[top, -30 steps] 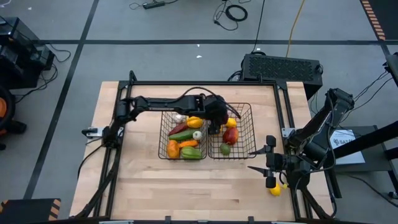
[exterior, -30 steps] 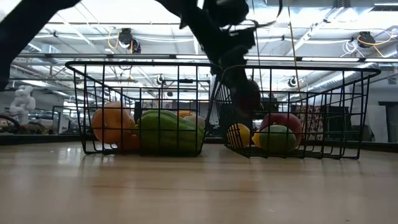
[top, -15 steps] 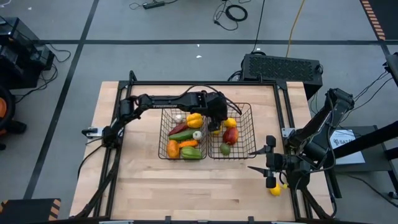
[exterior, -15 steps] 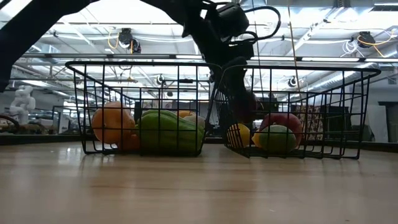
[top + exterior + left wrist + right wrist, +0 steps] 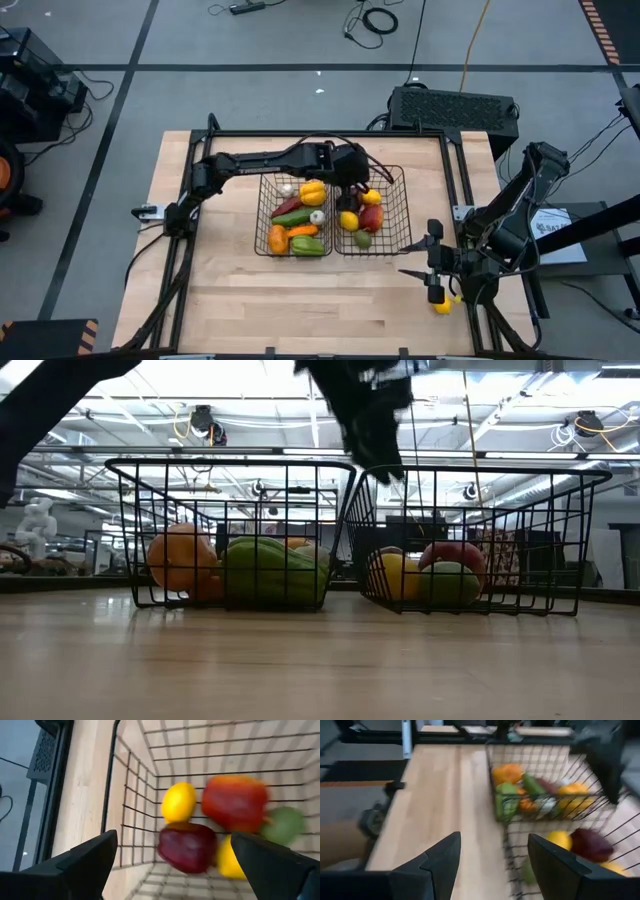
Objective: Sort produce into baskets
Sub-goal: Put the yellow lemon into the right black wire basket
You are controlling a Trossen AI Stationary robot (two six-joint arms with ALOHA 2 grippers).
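Two black wire baskets stand side by side mid-table. The left basket (image 5: 262, 215) holds peppers, a cucumber and garlic. The right basket (image 5: 404, 212) holds two lemons (image 5: 178, 802), a dark red apple (image 5: 188, 846), a red fruit (image 5: 234, 802) and a green one (image 5: 285, 825), all resting on its floor. My left gripper (image 5: 351, 188) hangs open and empty above the right basket's far left part, about level with the rim in the low view (image 5: 375, 430). My right gripper (image 5: 412, 257) waits open at the table's right side. A yellow piece (image 5: 441, 305) lies under the right arm.
The baskets' wire walls (image 5: 345, 530) meet between the two loads. The wooden table (image 5: 230, 290) shows bare in front of the baskets and at their left. A black box (image 5: 455, 108) sits beyond the far edge.
My left gripper has risen out of the right basket, from just below its rim to about level with it. The dark round piece seen at its fingers in the low view is gone from them. A lemon that the gripper covered now shows in the basket.
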